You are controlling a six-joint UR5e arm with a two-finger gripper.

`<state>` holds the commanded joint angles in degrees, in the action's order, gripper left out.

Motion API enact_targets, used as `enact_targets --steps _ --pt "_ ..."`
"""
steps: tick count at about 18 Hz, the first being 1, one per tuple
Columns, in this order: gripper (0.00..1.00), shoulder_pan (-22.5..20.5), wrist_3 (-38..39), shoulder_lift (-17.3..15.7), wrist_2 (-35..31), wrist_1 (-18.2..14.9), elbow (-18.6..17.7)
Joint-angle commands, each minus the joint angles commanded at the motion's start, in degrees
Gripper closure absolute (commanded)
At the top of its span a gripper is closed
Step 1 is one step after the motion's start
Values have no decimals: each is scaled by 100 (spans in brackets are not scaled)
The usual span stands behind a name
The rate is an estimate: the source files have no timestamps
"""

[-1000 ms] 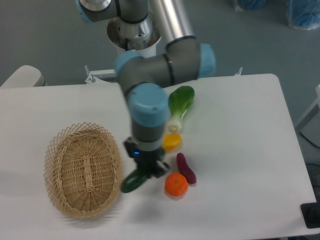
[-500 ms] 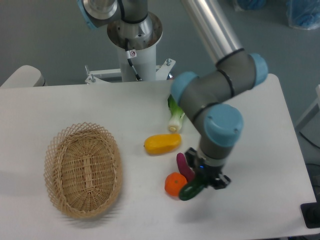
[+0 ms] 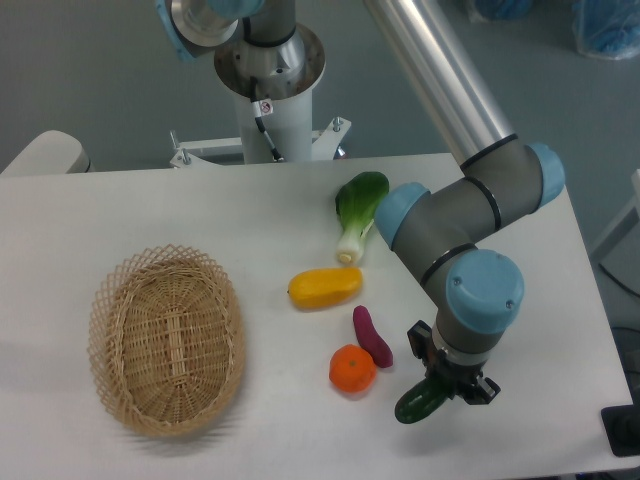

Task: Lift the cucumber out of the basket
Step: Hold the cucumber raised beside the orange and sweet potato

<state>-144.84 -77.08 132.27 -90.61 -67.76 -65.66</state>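
Transport of the dark green glossy cucumber [image 3: 421, 402]: the hand [image 3: 447, 379], pinching it, has swung from beside the oval tan wicker basket [image 3: 166, 351] to lower right; extraction appears complete.

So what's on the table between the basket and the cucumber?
In the camera view, the orange and the purple vegetable lie between the basket and the cucumber, which the gripper holds.

One fixed camera looks down at the table [image 3: 150, 210].
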Motion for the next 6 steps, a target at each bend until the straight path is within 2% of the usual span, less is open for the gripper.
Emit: enact_targets --steps 6 --pt "81 0 -211 9 0 18 -9"
